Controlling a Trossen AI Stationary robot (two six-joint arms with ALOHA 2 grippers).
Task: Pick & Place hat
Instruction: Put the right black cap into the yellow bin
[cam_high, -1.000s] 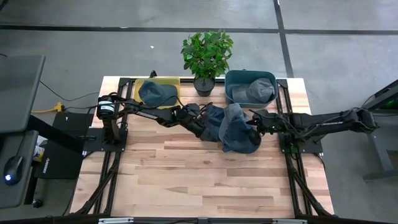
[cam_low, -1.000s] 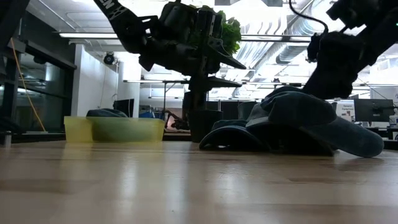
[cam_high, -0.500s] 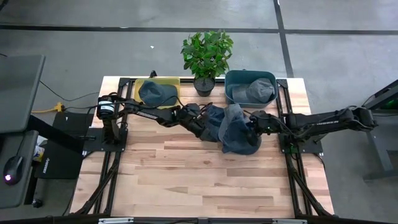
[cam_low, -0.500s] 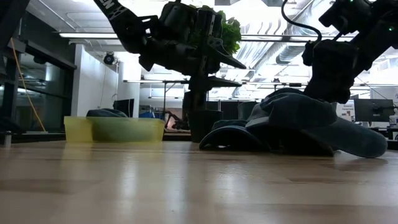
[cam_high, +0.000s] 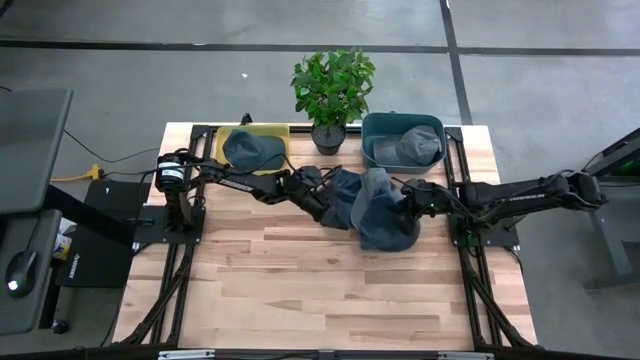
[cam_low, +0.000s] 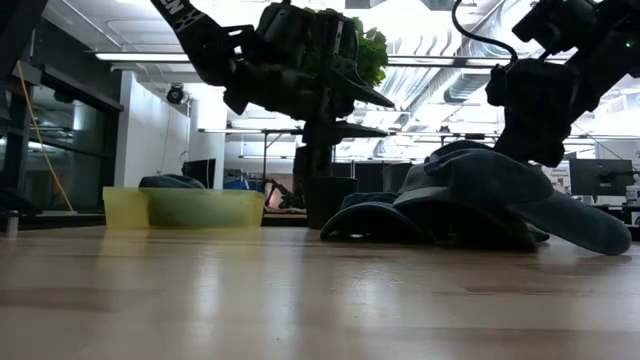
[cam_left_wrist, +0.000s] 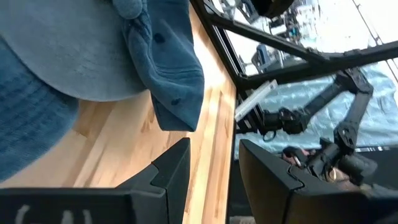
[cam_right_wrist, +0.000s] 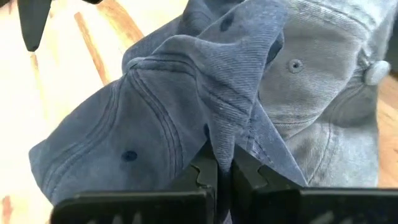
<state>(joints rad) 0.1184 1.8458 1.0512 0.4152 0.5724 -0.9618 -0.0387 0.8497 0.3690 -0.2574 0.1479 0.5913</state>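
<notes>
— Where is the right hand (cam_right_wrist: 217, 163)?

— It sits at the right side of the pile of denim hats in the middle of the bench (cam_high: 300, 290). Its two fingers are pinched fully together on a fold of the blue-grey hat (cam_right_wrist: 186, 99), which lies on top of the pile, its brim resting on the wood toward the right.

— And the left hand (cam_left_wrist: 211, 168)?

— It hangs just beside the pile's left side, above the bench, its fingers partway apart with nothing between them. A dark blue hat (cam_high: 340, 190) lies under and beside it.

— What else is on the bench?

— At the back, a yellow bin (cam_high: 275, 132) with a hat inside, a teal bin (cam_high: 372, 128) holding a grey hat (cam_high: 415, 146), and a potted plant (cam_high: 332, 85) between the two bins.
</notes>
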